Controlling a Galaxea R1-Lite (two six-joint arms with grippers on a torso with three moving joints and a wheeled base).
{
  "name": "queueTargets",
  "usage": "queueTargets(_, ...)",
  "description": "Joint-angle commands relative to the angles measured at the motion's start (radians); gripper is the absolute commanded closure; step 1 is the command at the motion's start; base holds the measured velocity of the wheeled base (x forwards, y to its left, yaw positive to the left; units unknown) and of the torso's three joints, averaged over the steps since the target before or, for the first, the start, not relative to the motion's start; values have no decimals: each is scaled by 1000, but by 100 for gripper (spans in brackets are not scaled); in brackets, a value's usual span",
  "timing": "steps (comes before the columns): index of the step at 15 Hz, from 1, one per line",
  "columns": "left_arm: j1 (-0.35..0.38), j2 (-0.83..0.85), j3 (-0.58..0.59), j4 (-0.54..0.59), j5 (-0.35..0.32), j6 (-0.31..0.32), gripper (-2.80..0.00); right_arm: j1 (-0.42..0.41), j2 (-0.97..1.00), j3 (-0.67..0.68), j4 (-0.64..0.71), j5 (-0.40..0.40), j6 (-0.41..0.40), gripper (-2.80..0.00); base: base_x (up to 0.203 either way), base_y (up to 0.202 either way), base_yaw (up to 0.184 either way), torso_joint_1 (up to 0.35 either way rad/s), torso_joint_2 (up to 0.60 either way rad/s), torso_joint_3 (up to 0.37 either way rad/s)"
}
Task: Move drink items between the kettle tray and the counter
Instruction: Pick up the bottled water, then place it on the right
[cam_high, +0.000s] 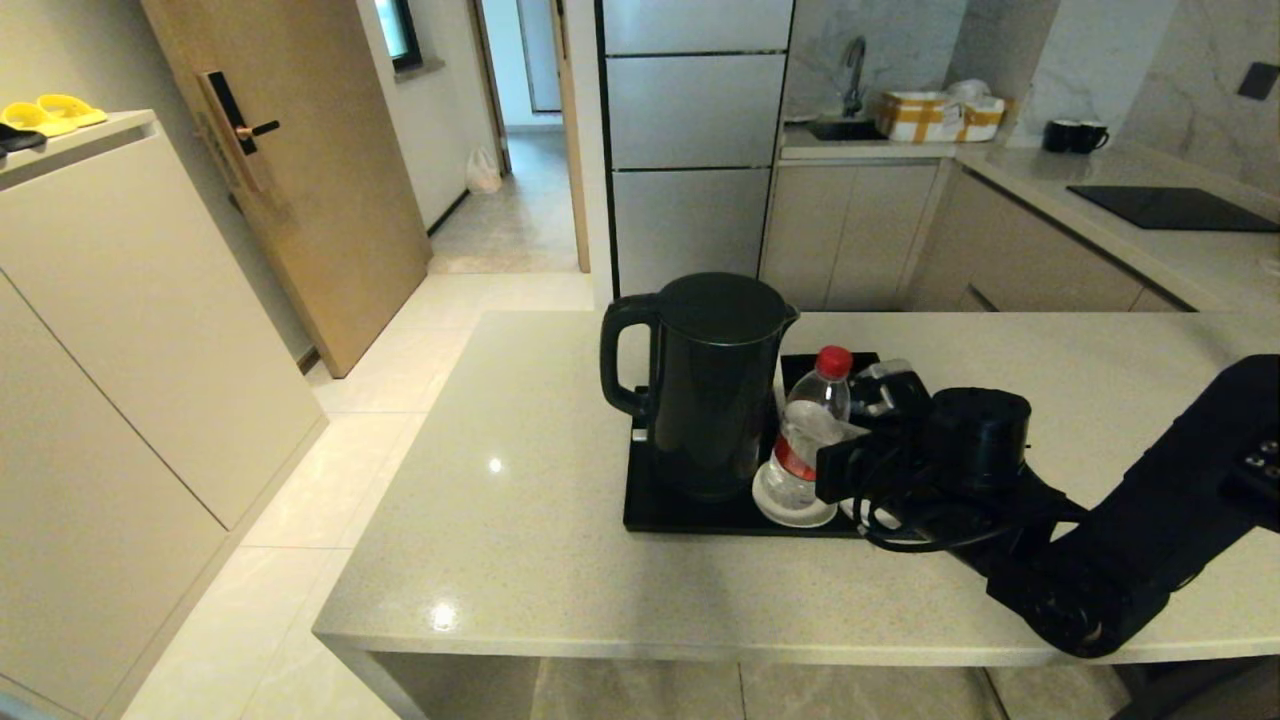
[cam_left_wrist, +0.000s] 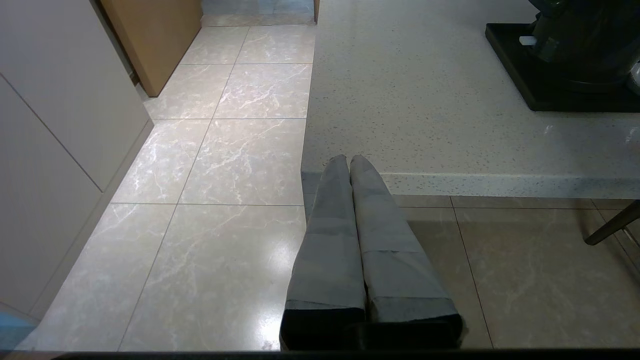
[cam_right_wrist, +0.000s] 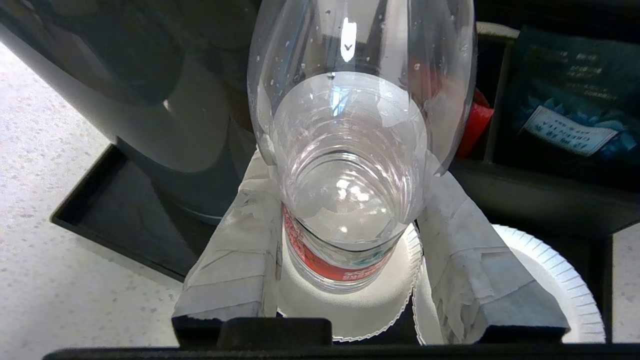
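Note:
A clear water bottle (cam_high: 812, 425) with a red cap stands upright on a white paper coaster (cam_right_wrist: 350, 307) in the black kettle tray (cam_high: 690, 518), right beside the black kettle (cam_high: 712, 385). My right gripper (cam_high: 838, 438) reaches in from the right at label height. In the right wrist view its taped fingers (cam_right_wrist: 235, 240) press against both sides of the bottle (cam_right_wrist: 345, 200). The tray (cam_right_wrist: 100, 210) rests on the speckled beige counter (cam_high: 520, 520). My left gripper (cam_left_wrist: 349, 161) hangs shut and empty over the floor by the counter's near corner.
A second white coaster (cam_right_wrist: 565, 280) lies bare beside the first. Behind it a black box (cam_right_wrist: 500, 90) holds dark sachets. The counter (cam_left_wrist: 450, 100) stretches wide to the left of the tray. A cabinet (cam_high: 130, 330) and a door stand across the floor.

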Motion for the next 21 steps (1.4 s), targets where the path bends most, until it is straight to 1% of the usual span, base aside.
queueTargets(1, 0, 1, 2, 0, 0, 1, 0, 0, -46, 1, 1, 0, 1, 0, 0, 0, 0, 0, 0, 0)
queueTargets(3, 0, 1, 2, 0, 0, 0, 0, -2, -88, -3, 20, -1, 2, 0, 0, 0, 0, 0, 0, 0)
queueTargets(6, 0, 1, 2, 0, 0, 0, 0, -29, -162, -15, 68, 0, 3, 0, 0, 0, 0, 0, 0, 0)
queueTargets(9, 0, 1, 2, 0, 0, 1, 0, -28, -260, -12, 123, 4, 15, 0, 0, 0, 0, 0, 0, 0)
queueTargets(12, 0, 1, 2, 0, 0, 1, 0, -27, -305, -14, 180, 6, 18, 0, 0, 0, 0, 0, 0, 0)
queueTargets(15, 0, 1, 2, 0, 0, 0, 0, -20, -406, -2, 333, 17, 18, 0, 0, 0, 0, 0, 0, 0)
queueTargets(17, 0, 1, 0, 1, 0, 0, 0, -14, -465, 85, 363, 16, 23, 0, 0, 0, 0, 0, 0, 0)
queueTargets(19, 0, 1, 1, 1, 0, -1, 0, -14, -522, 194, 365, 12, 40, 0, 0, 0, 0, 0, 0, 0)
queueTargets(21, 0, 1, 0, 4, 1, -1, 0, -15, -607, 267, 365, -4, 44, 0, 0, 0, 0, 0, 0, 0)
